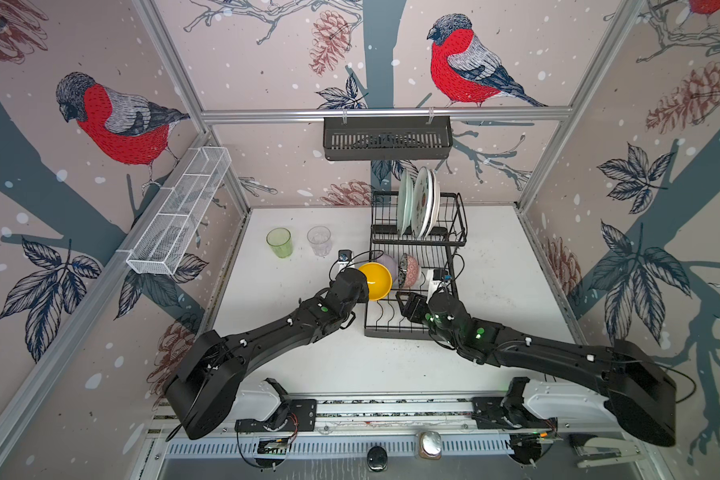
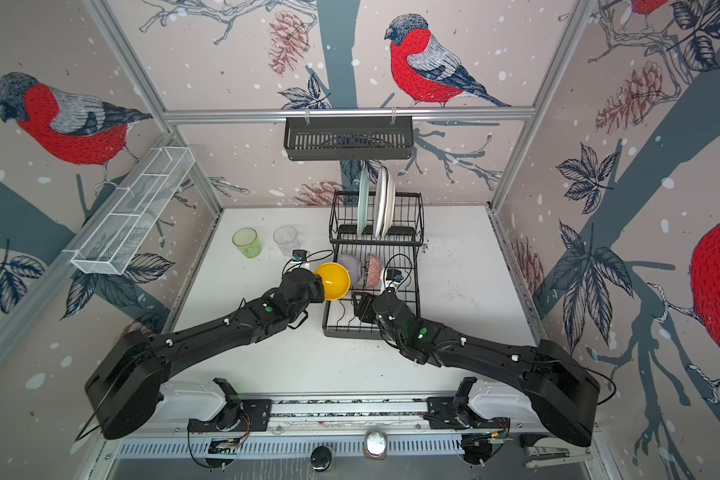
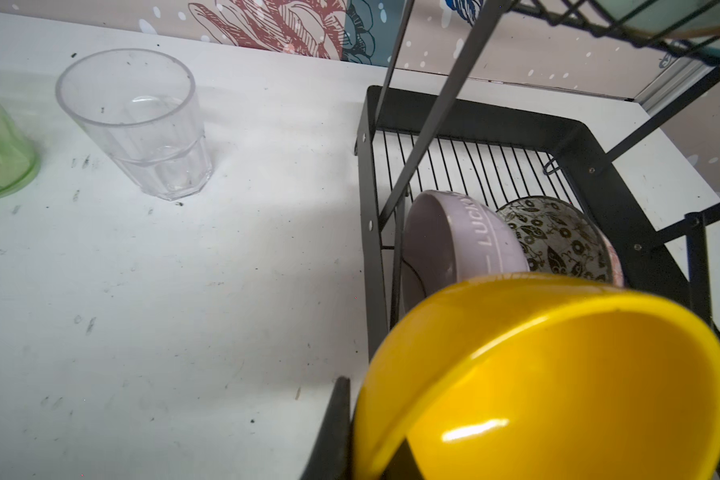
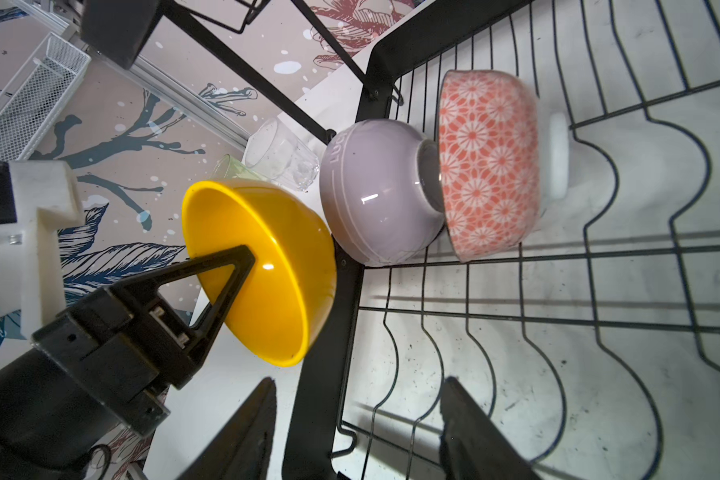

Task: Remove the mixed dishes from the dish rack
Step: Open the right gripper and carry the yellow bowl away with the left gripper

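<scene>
Left gripper [image 3: 373, 415] clamped on the rim of the yellow bowl [image 1: 376, 280], one finger inside and one outside. The bowl hangs tilted at the left edge of the dish rack [image 1: 412, 328], over the lower tier's rim; whether it touches the rim cannot be told.

Just beside it, on the lower tier, the lilac bowl [image 1: 389, 264] lies on its side, its foot against the pink-patterned bowl [image 1: 409, 270], which is also on its side.

Right gripper [image 4: 358, 399] hovers over the front of the lower tier, fingers apart and holding nothing, with wavy wire dividers below it.

On the raised tier behind, the pale green plate [image 1: 405, 203], patterned white plate [image 1: 422, 199] and plain white plate [image 1: 435, 199] stand on edge. That tier's slanted struts cross above the bowls.

Left of the rack, the green glass [image 1: 279, 242] and clear glass [image 1: 319, 240] stand upright on the white table [image 1: 308, 361], near each other but apart. A slatted basket [image 1: 387, 137] hangs on the back rail and a white mesh trough [image 1: 184, 208] on the left one.
</scene>
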### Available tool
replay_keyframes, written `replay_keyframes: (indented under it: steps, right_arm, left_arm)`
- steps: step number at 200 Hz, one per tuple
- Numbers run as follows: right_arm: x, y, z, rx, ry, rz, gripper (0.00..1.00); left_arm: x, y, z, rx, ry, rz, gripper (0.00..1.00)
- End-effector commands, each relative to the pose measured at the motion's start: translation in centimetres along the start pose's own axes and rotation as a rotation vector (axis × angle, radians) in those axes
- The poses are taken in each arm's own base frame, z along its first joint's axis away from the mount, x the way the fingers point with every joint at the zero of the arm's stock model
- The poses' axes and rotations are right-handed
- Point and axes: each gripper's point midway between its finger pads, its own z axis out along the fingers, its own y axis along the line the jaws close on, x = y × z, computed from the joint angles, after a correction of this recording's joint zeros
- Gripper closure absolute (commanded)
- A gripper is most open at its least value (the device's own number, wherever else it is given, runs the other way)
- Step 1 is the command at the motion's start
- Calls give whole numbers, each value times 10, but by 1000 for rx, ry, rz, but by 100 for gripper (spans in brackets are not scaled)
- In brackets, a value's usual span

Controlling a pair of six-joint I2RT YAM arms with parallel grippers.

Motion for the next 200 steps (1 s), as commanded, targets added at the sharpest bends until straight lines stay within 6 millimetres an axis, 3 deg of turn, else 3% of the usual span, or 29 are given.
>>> replay_keyframes:
  steps: [1, 36, 77, 119, 153, 200]
  right_arm:
    - [-4, -11, -4, 43, -31, -10, 35]
    - [-5, -19, -9, 57, -46, -14, 21]
    - [-12, -29, -9, 110, -75, -45, 18]
    - [-21, -34, -10, 126, -89, -69, 2]
    - [-25, -38, -8, 124, -63, -82, 1]
    - [-35, -43, -10, 105, -53, -104, 0]
  left_arm:
    - [-4, 16, -5, -50, -19, -26, 91]
    - [-4, 43, -10, -93, -2, -71, 93]
    - [-2, 91, -8, -166, 31, -152, 94]
    - [-9, 136, -9, -254, 12, -243, 91]
    - [-21, 168, -10, -315, -18, -321, 91]
    - [-20, 203, -11, -386, -16, -378, 87]
